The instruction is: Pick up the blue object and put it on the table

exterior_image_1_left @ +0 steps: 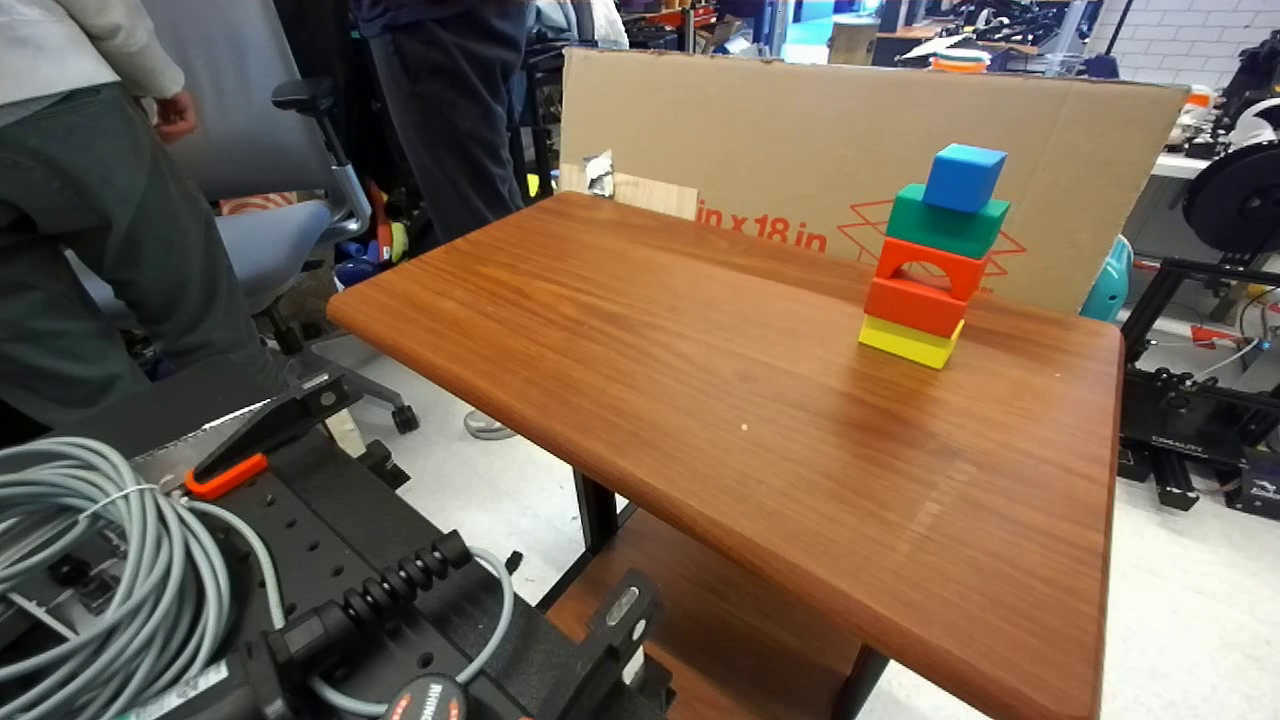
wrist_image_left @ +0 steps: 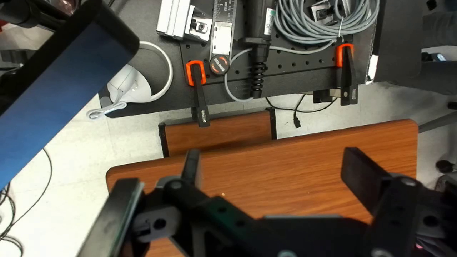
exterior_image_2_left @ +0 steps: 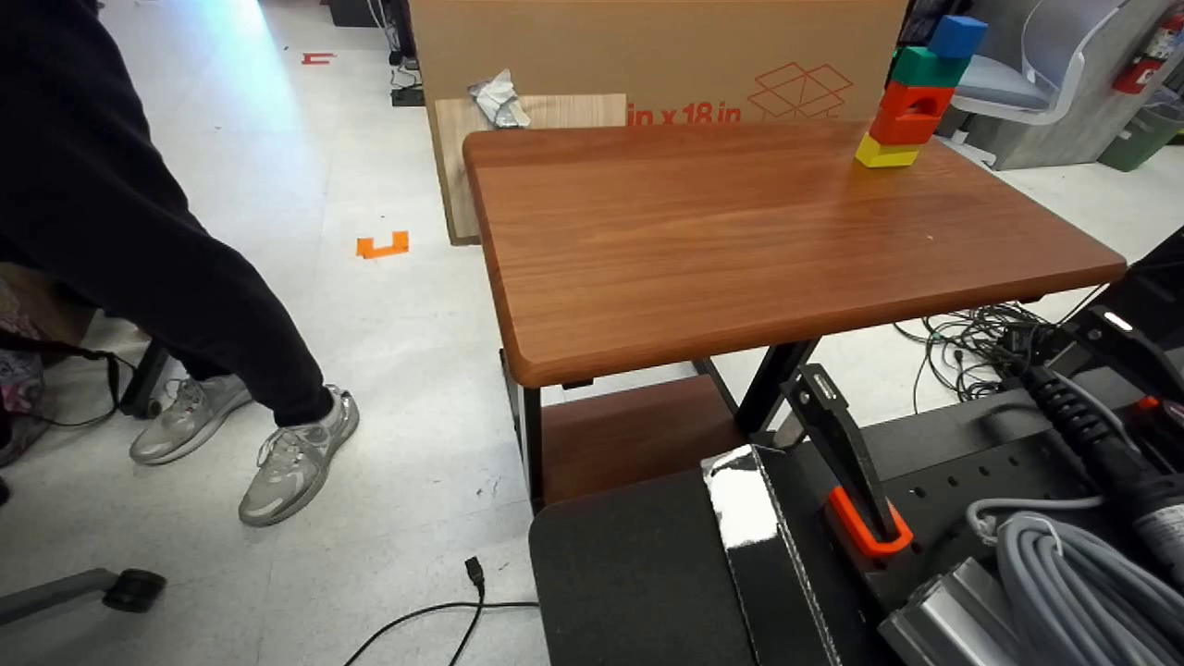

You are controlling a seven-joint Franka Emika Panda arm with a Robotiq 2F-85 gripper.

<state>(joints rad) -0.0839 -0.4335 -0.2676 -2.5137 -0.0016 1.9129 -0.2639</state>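
The blue object is a small light-blue cube (exterior_image_1_left: pixel 965 178) on top of a block stack; it also shows in an exterior view (exterior_image_2_left: pixel 958 37). Under it are a green block (exterior_image_1_left: pixel 945 225), red-orange blocks (exterior_image_1_left: pixel 912 305) and a yellow block (exterior_image_1_left: pixel 908 342). The stack stands near the far edge of the reddish-brown table (exterior_image_1_left: pixel 680 350). My gripper (wrist_image_left: pixel 273 157) shows only in the wrist view, with fingers wide apart and nothing between them. It is above the table (wrist_image_left: pixel 278 171). The blue cube is not recognizable between the jaws, and the arm is outside both exterior views.
A large cardboard box (exterior_image_1_left: pixel 730 130) stands behind the table. A black mounting plate with a grey cable coil (exterior_image_1_left: pixel 110 560) and clamps (exterior_image_2_left: pixel 846 453) is at the near side. People stand beside the table. A blurred blue-black surface (wrist_image_left: pixel 68 92) fills the wrist view's left.
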